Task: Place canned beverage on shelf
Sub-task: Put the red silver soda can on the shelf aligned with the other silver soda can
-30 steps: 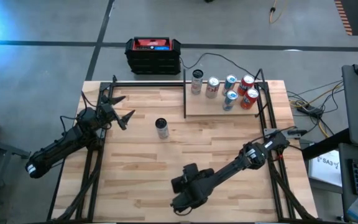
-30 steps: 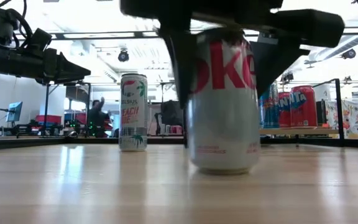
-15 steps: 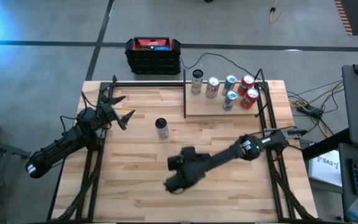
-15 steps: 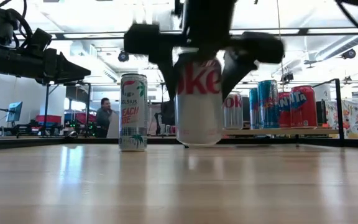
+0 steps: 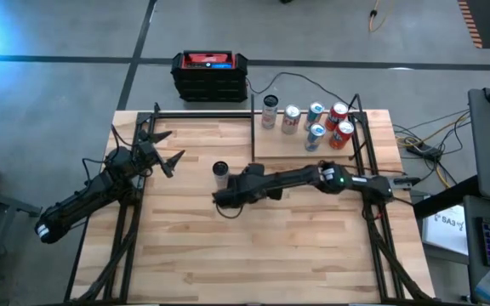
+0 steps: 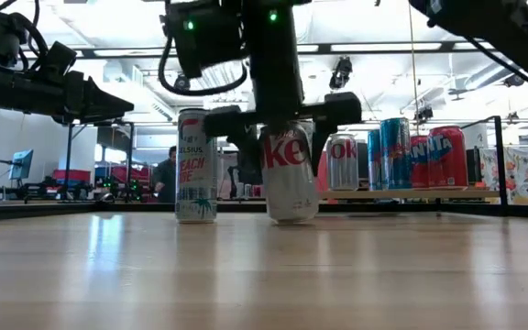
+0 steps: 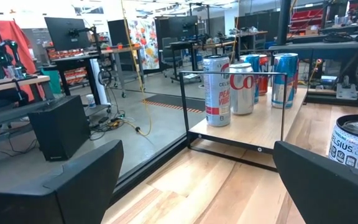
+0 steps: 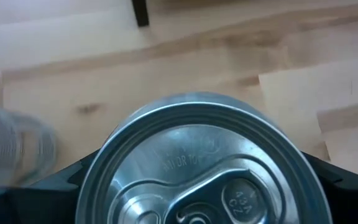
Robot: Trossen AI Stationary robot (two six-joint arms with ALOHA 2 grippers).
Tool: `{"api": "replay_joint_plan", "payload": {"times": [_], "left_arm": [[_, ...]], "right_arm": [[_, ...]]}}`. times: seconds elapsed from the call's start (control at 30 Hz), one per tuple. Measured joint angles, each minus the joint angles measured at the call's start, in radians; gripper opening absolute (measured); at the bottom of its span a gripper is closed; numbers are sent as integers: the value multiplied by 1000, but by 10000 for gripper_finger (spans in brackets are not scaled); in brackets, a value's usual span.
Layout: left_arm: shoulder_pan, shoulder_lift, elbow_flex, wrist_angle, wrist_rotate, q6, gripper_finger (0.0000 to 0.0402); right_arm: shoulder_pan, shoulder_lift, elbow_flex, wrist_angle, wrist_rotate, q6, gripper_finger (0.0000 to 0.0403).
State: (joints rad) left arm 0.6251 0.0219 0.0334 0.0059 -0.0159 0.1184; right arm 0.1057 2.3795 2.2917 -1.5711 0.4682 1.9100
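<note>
The right end effector (image 6: 287, 137) grips a Diet Coke can (image 6: 289, 172) by its upper wall, just above the bench (image 5: 313, 246) mid-table, beside a Celsius can (image 5: 220, 171). Its seal looks unbroken, so it is probably full: fairly heavy, rigid, with slick rounded aluminium sides that could twist or slip; a grip across the widest part suits best. The shelf (image 5: 270, 146) holds six upright cans, leaving free board in front. The left end effector (image 5: 162, 151) waits open, well apart.
</note>
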Motion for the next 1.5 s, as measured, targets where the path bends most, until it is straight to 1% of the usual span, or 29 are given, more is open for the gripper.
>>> {"api": "replay_joint_plan", "payload": {"times": [0.17,0.23,0.37,0.53,0.7,0.97,1.2,1.3,1.5], "left_arm": [[0,0,0,0,0,0,398],[0,0,0,0,0,0,398],[0,0,0,0,0,0,398],[0,0,0,0,0,0,398],[0,0,0,0,0,0,398],[0,0,0,0,0,0,398],[0,0,0,0,0,0,398],[0,0,0,0,0,0,398],[0,0,0,0,0,0,398]], "right_arm": [[-28,-7,0,0,-15,1,308],[-34,-27,-8,2,-32,1,308],[-46,-84,-34,2,-27,16,308],[-76,-173,-121,1,-25,62,309],[-125,-266,-237,-1,-16,69,309],[-211,-389,-379,14,39,69,309],[-299,-478,-520,107,32,41,309],[-327,-494,-561,136,27,9,309],[-362,-498,-582,167,32,-70,309]]}}
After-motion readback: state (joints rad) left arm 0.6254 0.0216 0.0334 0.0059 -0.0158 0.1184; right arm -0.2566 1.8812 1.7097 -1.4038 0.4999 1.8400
